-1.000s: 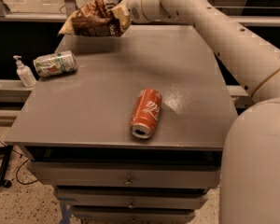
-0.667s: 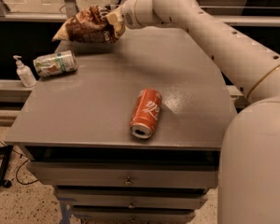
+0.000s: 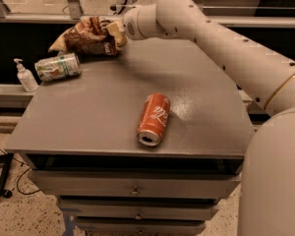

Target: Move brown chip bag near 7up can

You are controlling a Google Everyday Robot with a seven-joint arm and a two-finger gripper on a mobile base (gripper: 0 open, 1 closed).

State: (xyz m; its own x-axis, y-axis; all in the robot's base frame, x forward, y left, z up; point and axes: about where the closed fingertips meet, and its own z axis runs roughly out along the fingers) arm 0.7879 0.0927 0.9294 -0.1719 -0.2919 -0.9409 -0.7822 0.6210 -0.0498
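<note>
The brown chip bag (image 3: 88, 37) is crinkled dark brown with tan ends and white lettering. It hangs low over the far left corner of the grey table (image 3: 88, 117), tilted. My gripper (image 3: 117, 32) is shut on the bag's right end. The 7up can (image 3: 58, 66), silver-white and green, lies on its side at the table's left edge, just below and left of the bag. The bag's lower edge is close to the can; I cannot tell if they touch.
A red Coca-Cola can (image 3: 154, 119) lies on its side near the table's middle front. A small white pump bottle (image 3: 25, 76) stands on a ledge left of the table. Drawers (image 3: 132, 188) sit under the tabletop. My arm (image 3: 226, 48) spans the back right.
My gripper has carried the brown chip bag left and downward, closer to the 7up can. The cans have not moved.
</note>
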